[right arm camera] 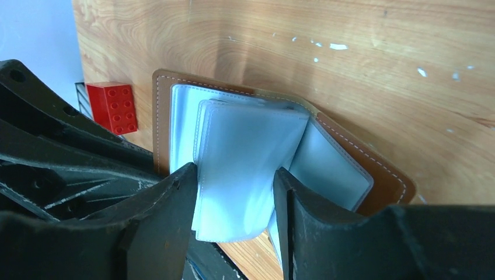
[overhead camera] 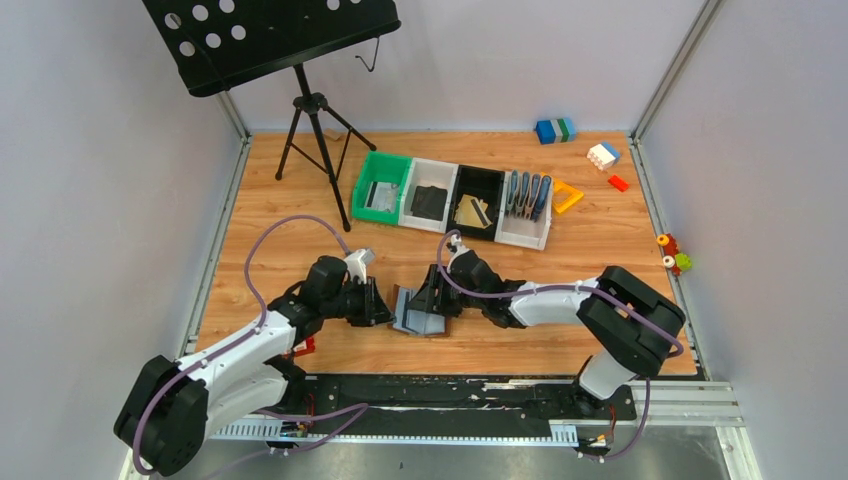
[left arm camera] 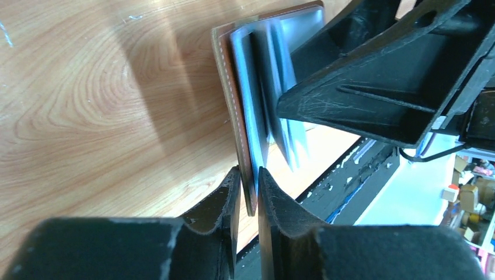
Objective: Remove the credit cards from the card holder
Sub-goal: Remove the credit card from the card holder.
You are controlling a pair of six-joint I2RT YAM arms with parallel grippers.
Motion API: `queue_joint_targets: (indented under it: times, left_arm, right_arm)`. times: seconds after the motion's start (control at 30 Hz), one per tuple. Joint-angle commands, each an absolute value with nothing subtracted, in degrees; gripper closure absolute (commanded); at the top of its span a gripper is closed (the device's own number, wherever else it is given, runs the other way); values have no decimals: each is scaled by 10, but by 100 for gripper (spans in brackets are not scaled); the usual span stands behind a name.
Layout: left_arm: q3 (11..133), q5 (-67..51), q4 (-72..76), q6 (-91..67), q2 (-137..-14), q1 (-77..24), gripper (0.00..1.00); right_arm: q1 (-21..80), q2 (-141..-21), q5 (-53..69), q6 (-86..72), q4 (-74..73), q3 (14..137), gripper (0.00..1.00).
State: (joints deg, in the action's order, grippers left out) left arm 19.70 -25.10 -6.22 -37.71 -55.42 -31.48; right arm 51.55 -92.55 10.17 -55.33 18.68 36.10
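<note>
No writing is legible — the left gripper [left arm camera: 247, 182] pinches the card holder [right arm camera: 245, 140]; the right gripper [right arm camera: 234, 192] brackets its pockets, jaws wide.

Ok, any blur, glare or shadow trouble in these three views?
Top external: evenly lit and sharp, the card holder small. Left wrist: pocket edges blurred beside the right end effector, window corner overexposed. Right wrist: plastic pockets washed pale, near fingers dark and soft.

Holder [right arm camera: 175, 111] lower edge hidden behind right hand [right arm camera: 233, 221] in right wrist view; sleeve contents unreadable through cloudy plastic; red brick [right arm camera: 112, 107] partly covered by left hand's dark body; bin [overhead camera: 478, 212] contents too small to identify from top view.
</note>
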Motion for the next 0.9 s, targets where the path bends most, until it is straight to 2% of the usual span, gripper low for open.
queue_joint_targets:
  times: [0.0,0.23,0.37,0.47,0.6,0.67,0.87]
  left_arm:
    - [229,-231,-78,-354,-556,-315,77]
    - [228,-243,-63,-360,-563,-314,77]
    - [215,-267,-25,-377,-580,-315,67]
    - [212,-265,-22,-377,-595,-315,64]
    - [211,-240,-41,-376,-599,-314,58]
    - [210,-233,-45,-378,-606,-315,54]
    - [201,-265,5,-392,-649,-315,54]
  right_arm:
    - [517,-884,58,-515,111,367,49]
    - [517,-852,56,-509,103,351,46]
    - [516,-855,61,-511,108,348,54]
    - [515,-860,60,-509,107,346,57]
    - [514,-867,61,-502,104,344,50]
    - [514,-870,58,-498,96,344,49]
    - [513,-885,60,-497,109,326,62]
